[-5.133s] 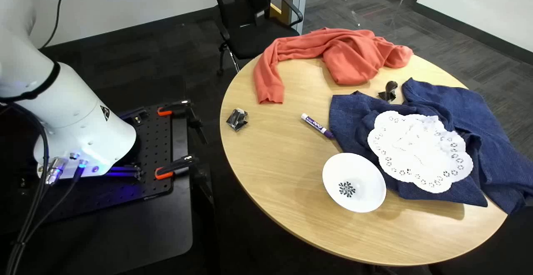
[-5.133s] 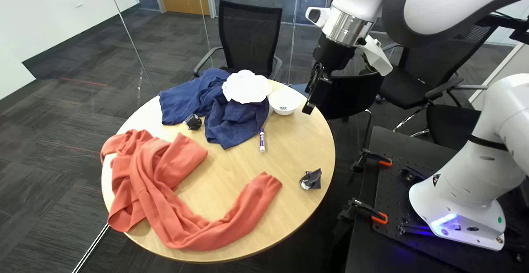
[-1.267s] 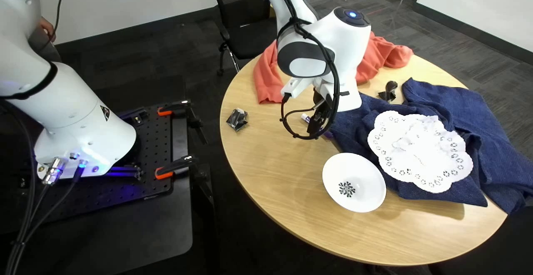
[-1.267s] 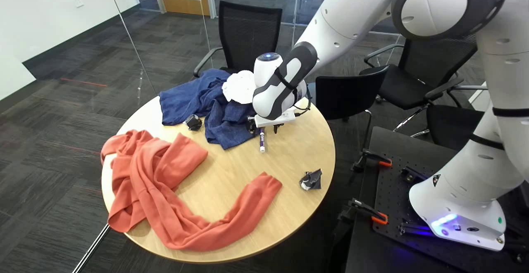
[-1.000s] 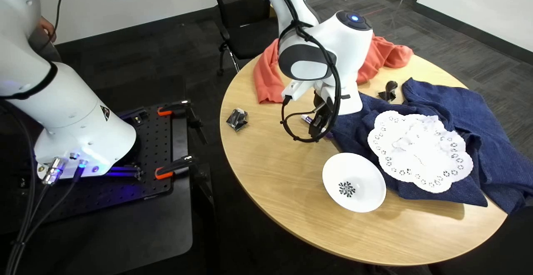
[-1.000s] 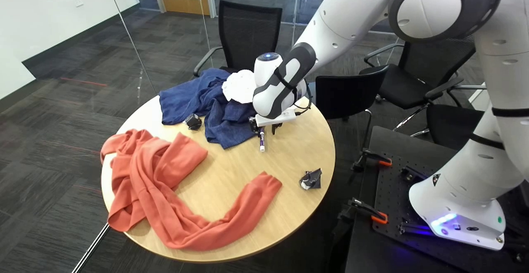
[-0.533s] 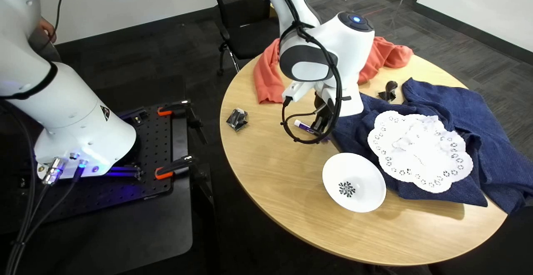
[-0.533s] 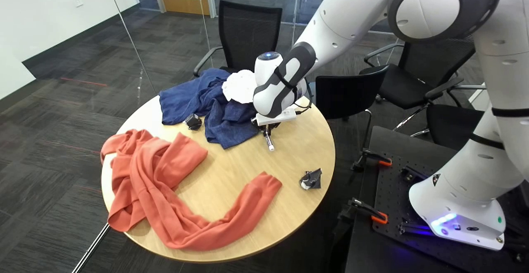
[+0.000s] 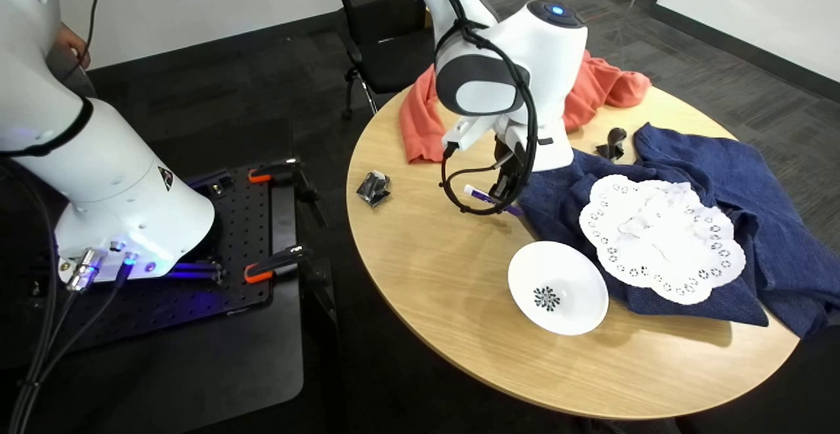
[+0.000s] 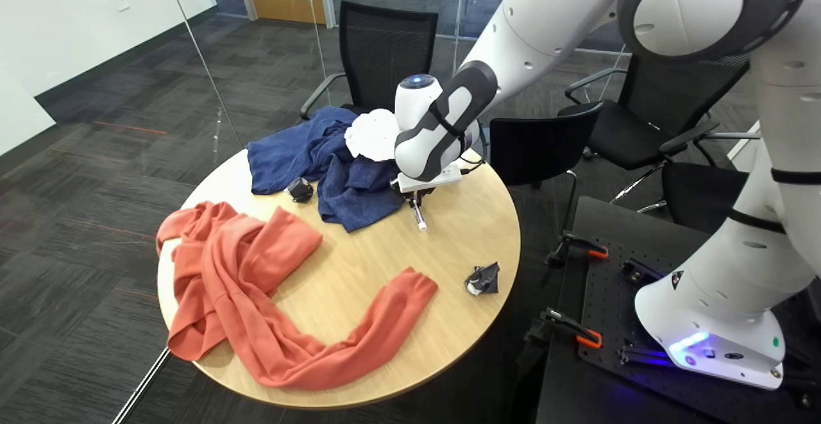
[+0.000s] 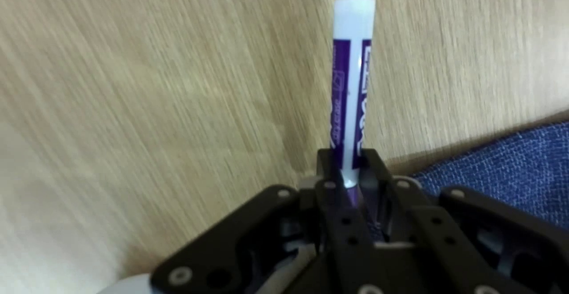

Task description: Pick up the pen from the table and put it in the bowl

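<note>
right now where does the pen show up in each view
In an exterior view: pen, just right of centre, partly hidden; blue cloth to its right.
In an exterior view: pen, near centre, white end lowest; blue cloth to its left.
In the wrist view: pen, right of centre, pointing up from the pincer; blue cloth lower right.
Shared landmark: the blue cloth.

In an exterior view, the pen [image 10: 419,217] juts from the hand [image 10: 415,200] over the table [image 10: 462,231].

Bright light, soft shadows on the table [image 9: 426,257]
</note>
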